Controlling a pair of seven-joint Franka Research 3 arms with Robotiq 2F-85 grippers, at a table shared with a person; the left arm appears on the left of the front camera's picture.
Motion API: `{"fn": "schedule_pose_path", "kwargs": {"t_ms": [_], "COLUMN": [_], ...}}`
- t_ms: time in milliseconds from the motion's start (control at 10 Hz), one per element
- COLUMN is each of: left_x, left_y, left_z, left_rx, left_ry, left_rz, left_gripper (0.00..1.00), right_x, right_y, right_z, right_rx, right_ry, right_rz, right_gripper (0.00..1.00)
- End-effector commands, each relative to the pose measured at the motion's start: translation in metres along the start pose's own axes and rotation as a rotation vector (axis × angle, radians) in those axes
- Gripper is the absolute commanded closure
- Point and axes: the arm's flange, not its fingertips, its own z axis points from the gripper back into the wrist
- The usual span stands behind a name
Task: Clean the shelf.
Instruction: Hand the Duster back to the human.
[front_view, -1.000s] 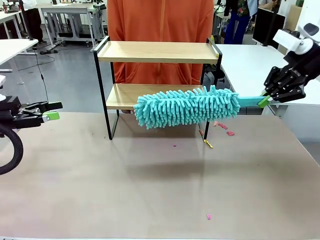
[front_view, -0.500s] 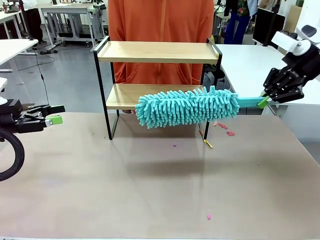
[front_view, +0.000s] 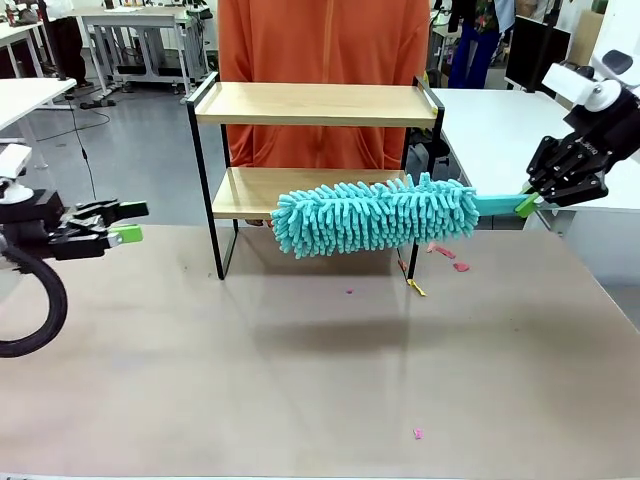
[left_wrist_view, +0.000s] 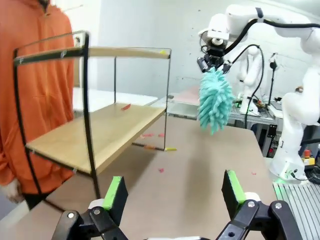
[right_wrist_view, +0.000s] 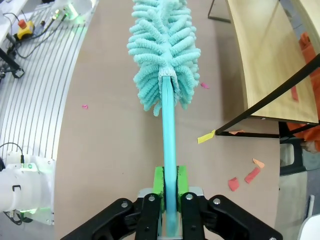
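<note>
Since the earlier frame the left gripper (front_view: 128, 224) has been carried toward the shelf (front_view: 316, 103), and the teal duster (front_view: 372, 213) has been held almost still, while the shelf itself is left where it was. The shelf is seen standing at the far side of the tabletop (front_view: 300, 370), directly in front of a person in an orange top (front_view: 322, 40); a scrap of red paper (left_wrist_view: 126, 106) is seen on its lower board, and more coloured scraps (front_view: 446, 258) are scattered on the tabletop near its right foot. No sweeping is seen at the moment: the duster's fluffy head is held level in front of the lower board, across the shelf's right front post, though whether it is touching the board cannot be told. The next move is judged to call for the head to be drawn along the board so that the scrap is pushed off, without the thin black frame being caught. The right gripper (right_wrist_view: 170, 186) is held out at the right of the tabletop, its jaws clamped tight on the duster's flat handle, with the head pointing toward the robot's left. The left arm is held low and level at the left edge, its jaws spread wide with nothing between the green pads (left_wrist_view: 115, 196).
</note>
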Motion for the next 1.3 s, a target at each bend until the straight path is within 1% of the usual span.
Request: {"fn": "schedule_pose_path", "kwargs": {"t_ms": [0, 300, 400, 500, 700, 900, 1200], "left_x": [0.004, 0.007, 0.006, 0.005, 0.007, 0.007, 0.004], "left_y": [-0.018, -0.02, -0.021, -0.024, -0.033, -0.034, -0.042], "left_z": [-0.025, -0.071, -0.086, -0.104, -0.131, -0.157, -0.19], "left_rx": [-0.013, -0.052, -0.069, -0.047, -0.1, -0.17, -0.237], "left_ry": [-0.015, 0.012, 0.001, -0.006, -0.023, -0.026, -0.008], "left_rz": [-0.073, -0.052, -0.054, -0.071, -0.065, -0.069, -0.087], "left_gripper": [0.0, 0.0, 0.0, 0.0, 0.0, 0.0, 0.0], "right_x": [0.0, 0.0, 0.0, 0.0, 0.0, 0.0, 0.0], "right_y": [0.001, 0.001, 0.001, 0.001, 0.001, 0.001, 0.001], "right_z": [0.001, 0.001, 0.001, 0.001, 0.001, 0.001, 0.001], "right_rx": [-0.007, -0.007, -0.007, -0.007, -0.007, -0.007, -0.007], "right_ry": [-0.024, -0.024, -0.024, -0.024, -0.024, -0.024, -0.024], "right_rz": [0.009, 0.009, 0.009, 0.009, 0.009, 0.009, 0.009], "right_gripper": [0.87, 0.87, 0.87, 0.87, 0.87, 0.87, 0.87]}}
